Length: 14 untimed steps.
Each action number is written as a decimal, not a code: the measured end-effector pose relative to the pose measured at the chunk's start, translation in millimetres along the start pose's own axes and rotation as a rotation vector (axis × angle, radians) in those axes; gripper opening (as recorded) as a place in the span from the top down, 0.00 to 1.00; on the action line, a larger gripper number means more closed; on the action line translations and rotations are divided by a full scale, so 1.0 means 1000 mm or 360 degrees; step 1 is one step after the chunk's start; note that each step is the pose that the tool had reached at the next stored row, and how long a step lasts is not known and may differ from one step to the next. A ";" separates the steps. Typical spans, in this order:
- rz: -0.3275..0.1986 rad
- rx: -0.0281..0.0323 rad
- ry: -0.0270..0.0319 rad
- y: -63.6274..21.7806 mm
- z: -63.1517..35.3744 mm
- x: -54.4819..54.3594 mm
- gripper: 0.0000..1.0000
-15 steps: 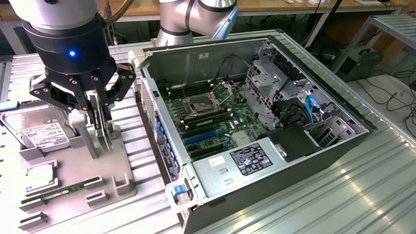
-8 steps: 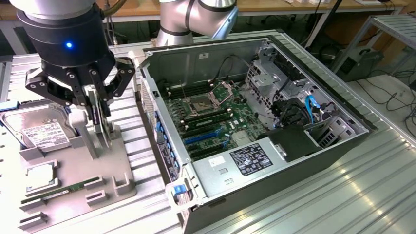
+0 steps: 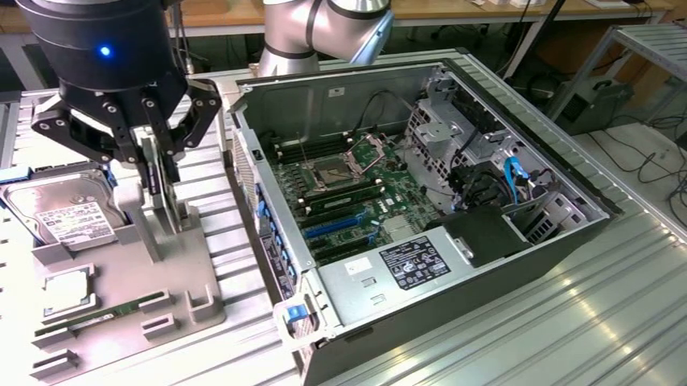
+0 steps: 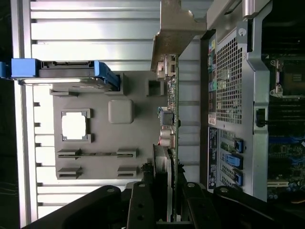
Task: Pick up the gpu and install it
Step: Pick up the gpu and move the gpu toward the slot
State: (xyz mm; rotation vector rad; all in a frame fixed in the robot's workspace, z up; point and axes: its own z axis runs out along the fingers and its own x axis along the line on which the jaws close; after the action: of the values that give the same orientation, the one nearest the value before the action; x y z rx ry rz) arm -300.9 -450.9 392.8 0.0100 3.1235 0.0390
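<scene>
From where I stand, the arm (image 3: 306,36) is a smooth silver-grey tube with a light blue cap on its rounded joint. The wrist is a fat, glossy black cylinder (image 3: 102,32) with one small blue light (image 3: 104,51) glowing on its side. The gripper (image 3: 159,165) is matt black throughout. It has angular linked bars on both sides, dotted with round bolt heads (image 4: 110,190), and thick, blocky fingers (image 4: 143,210).

A ribbed metal surface (image 3: 601,314) carries a grey parts tray (image 3: 177,277) and, at the exterior view's right, an open case (image 3: 311,100)
</scene>
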 end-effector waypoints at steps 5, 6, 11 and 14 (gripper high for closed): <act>0.0000 -0.00002 0.00002 0.0003 -0.0143 0.000 0.73; 0.0000 -0.00008 0.00000 0.0002 -0.0167 0.000 0.73; 0.0000 -0.00014 0.00002 0.0002 -0.0258 0.000 0.73; 0.0000 -0.00015 0.00002 0.0003 -0.0313 -0.001 0.73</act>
State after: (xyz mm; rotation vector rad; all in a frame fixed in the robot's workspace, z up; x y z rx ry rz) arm -300.9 -451.4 424.1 0.0100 3.1236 0.0405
